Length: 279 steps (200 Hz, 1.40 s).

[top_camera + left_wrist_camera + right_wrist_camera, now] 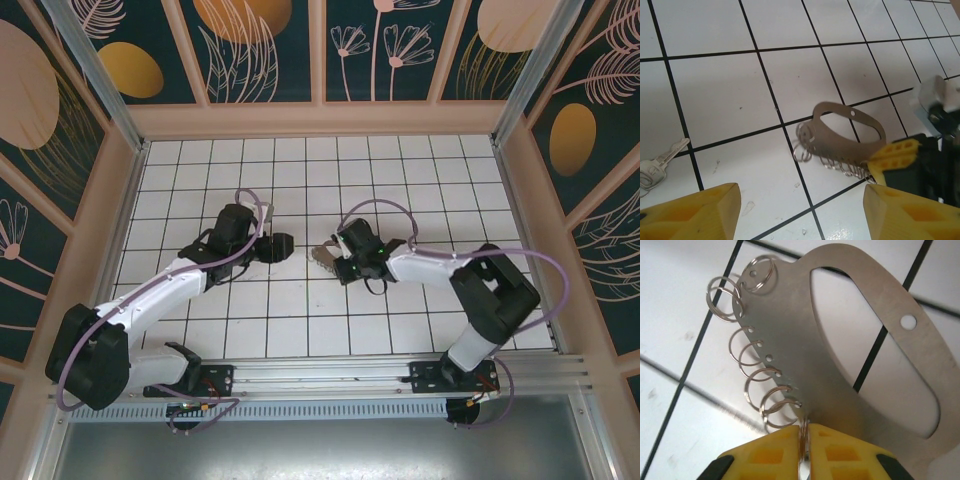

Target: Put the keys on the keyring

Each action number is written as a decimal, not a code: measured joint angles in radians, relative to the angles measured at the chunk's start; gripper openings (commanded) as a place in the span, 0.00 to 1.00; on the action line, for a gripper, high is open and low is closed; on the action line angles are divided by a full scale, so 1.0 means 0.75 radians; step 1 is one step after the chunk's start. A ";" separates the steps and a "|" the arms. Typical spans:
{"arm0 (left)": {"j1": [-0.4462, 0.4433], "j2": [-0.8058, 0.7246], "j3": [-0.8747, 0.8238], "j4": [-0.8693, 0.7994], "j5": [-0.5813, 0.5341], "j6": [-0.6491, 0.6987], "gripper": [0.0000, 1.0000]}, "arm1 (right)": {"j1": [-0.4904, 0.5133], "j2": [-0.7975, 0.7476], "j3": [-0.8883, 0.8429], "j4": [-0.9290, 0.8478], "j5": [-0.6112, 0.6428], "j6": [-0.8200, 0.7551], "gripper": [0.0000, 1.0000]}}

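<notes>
Two arms reach inward from their bases (both folded sharply at the elbow) and face each other nose to nose. The left gripper (278, 246) hangs with its yellow fingers (700, 210) spread wide. The right gripper (342, 268) has its pads (775, 452) pinched on the edge of the keyring (785, 335).

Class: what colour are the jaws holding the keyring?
Yellow, best in the right wrist view, where the right gripper pinches the keyring.

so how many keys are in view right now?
1. A single key lies on the tiled surface at the left edge of the left wrist view, apart from the keyring. Its head reaches the frame edge, so more may be hidden.
</notes>
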 measured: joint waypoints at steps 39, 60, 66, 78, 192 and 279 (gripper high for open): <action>-0.085 0.013 0.000 -0.007 -0.022 0.001 0.54 | -0.010 -0.202 -0.066 0.022 -0.035 0.060 0.31; -0.133 0.033 -0.001 -0.014 -0.045 0.005 0.48 | -0.033 -0.315 -0.139 0.071 -0.049 0.094 0.38; -0.150 0.042 -0.001 -0.014 -0.051 0.004 0.47 | -0.047 -0.350 -0.173 0.087 -0.055 0.108 0.40; -0.198 0.073 0.001 -0.016 -0.071 0.004 0.45 | -0.084 -0.408 -0.240 0.116 -0.067 0.128 0.45; -0.494 0.440 0.110 0.106 -0.031 -0.167 0.37 | -0.263 -0.721 -0.505 0.239 -0.040 0.227 0.77; -0.494 0.697 0.290 0.161 -0.077 -0.251 0.30 | -0.331 -0.807 -0.565 0.301 -0.034 0.217 0.82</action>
